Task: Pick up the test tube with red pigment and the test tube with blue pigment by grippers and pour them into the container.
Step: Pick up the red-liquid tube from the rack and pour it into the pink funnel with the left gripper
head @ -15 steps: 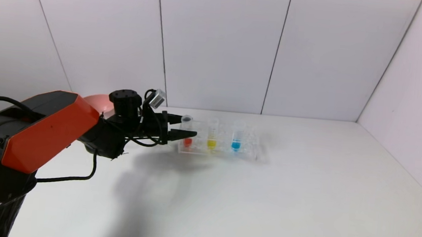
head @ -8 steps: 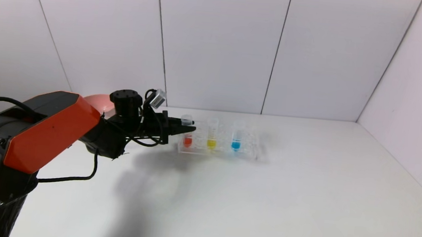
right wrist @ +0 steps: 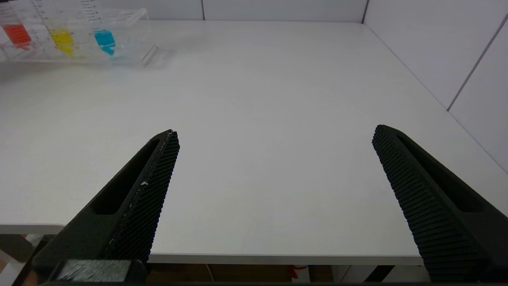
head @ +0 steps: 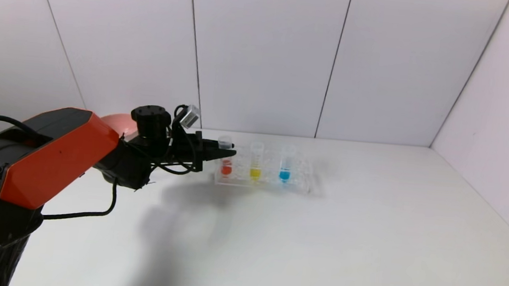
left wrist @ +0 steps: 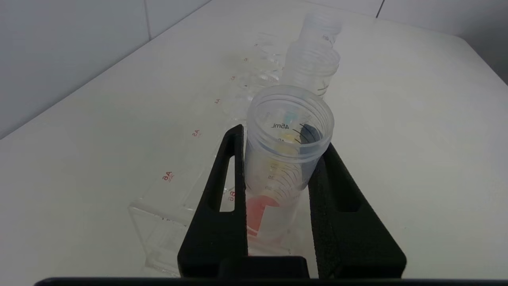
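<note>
A: Head view first. Where's your left gripper (head: 228, 151)?

B: Left of centre in the frame, reaching in from the left edge. My fingers are clamped on the upper part of the red tube (head: 226, 158), just below its rim. The tube stands upright in the left end of the clear rack (head: 297, 186).

A: The other tubes?

B: The yellow tube (head: 256, 161) is next along to the right, then the blue tube (head: 286, 163), both upright in the rack, centre of the frame. A pink bowl (head: 120, 124) peeks out behind my arm at middle left. I can't make out a beaker in this view. All of it sits on the white table (head: 319, 241).

A: Left wrist view?

B: My left gripper (left wrist: 279, 149) fills the lower centre. Both black fingers (left wrist: 222, 206) press the sides of the red tube (left wrist: 287, 151), with its open mouth toward the camera and red liquid low down between the fingers. More tubes line up behind it toward the top centre. The rack (left wrist: 158, 226) is at lower left.

A: Right wrist view?

B: My right gripper (right wrist: 276, 135) is spread wide with nothing between the fingers, at the near edge of the table (right wrist: 258, 119). The rack (right wrist: 135, 43) is at upper left, well apart, with the red tube (right wrist: 16, 33), yellow tube (right wrist: 62, 39) and blue tube (right wrist: 104, 39) in a row.
</note>
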